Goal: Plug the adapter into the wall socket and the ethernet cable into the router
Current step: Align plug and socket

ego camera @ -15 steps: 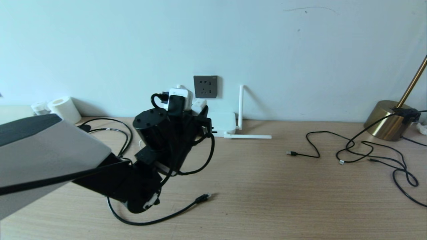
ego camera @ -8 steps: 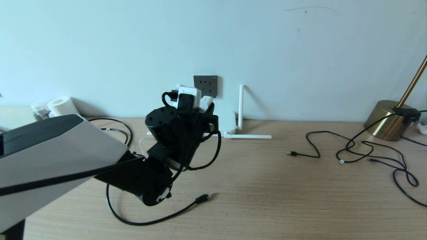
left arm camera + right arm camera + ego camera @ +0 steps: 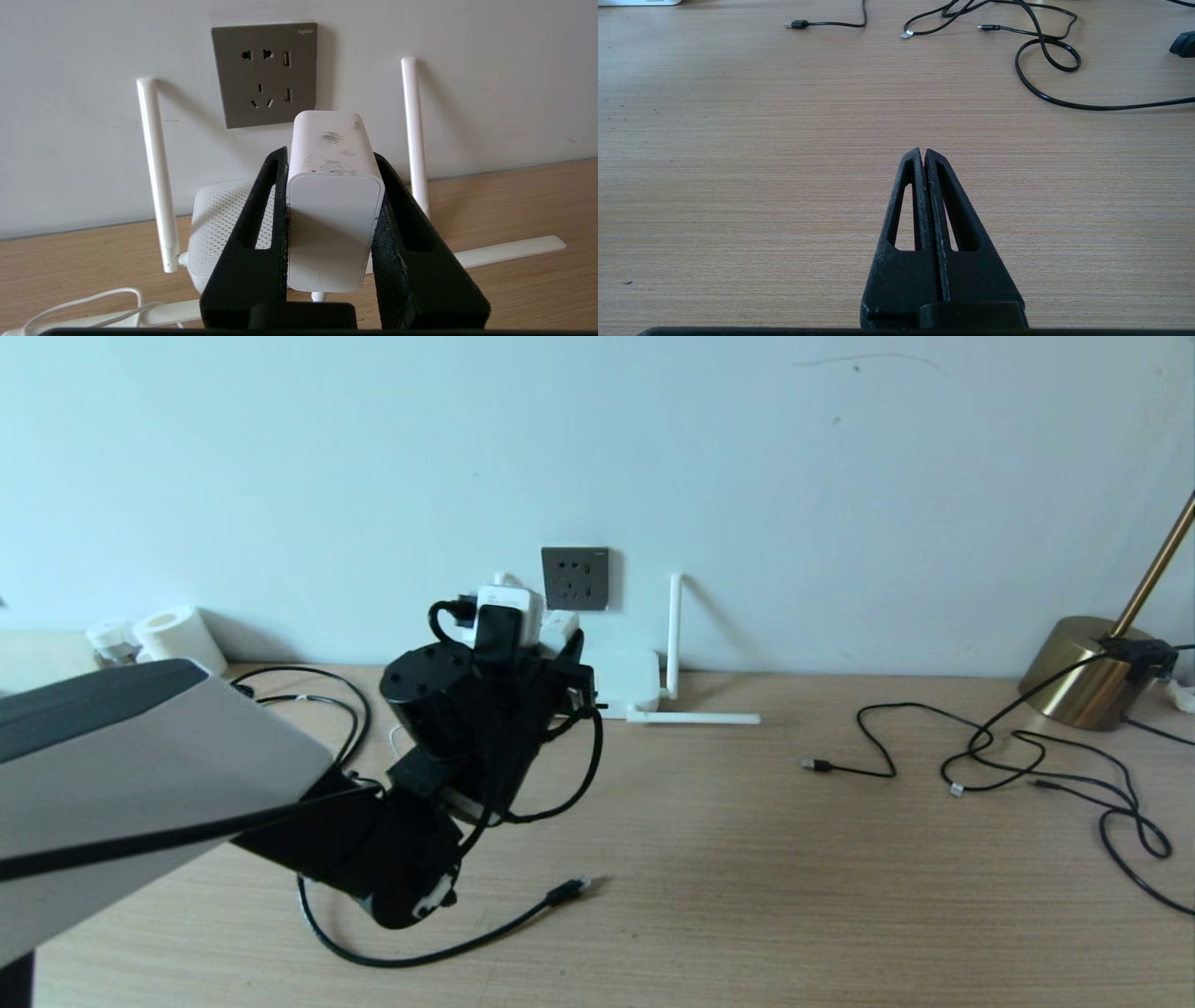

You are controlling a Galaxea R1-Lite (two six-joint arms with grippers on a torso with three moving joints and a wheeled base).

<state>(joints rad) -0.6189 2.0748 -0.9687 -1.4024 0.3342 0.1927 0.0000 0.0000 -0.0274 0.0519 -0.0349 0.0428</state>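
both fingers of the left hand (image 3: 331,196) pinch the adapter (image 3: 332,205), held just short of the wall socket (image 3: 265,73).

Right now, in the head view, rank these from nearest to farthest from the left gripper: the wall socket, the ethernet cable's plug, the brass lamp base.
1. Wall socket: on the wall, just beyond the left gripper.
2. Ethernet cable's plug: on the table, nearer the camera.
3. Brass lamp base: far right edge of the table.

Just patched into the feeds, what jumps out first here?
The left hand grips the white adapter, raised before the dark grey wall socket and not yet plugged in. The router sits on the table below the socket; the ethernet cable lies loose on the table.
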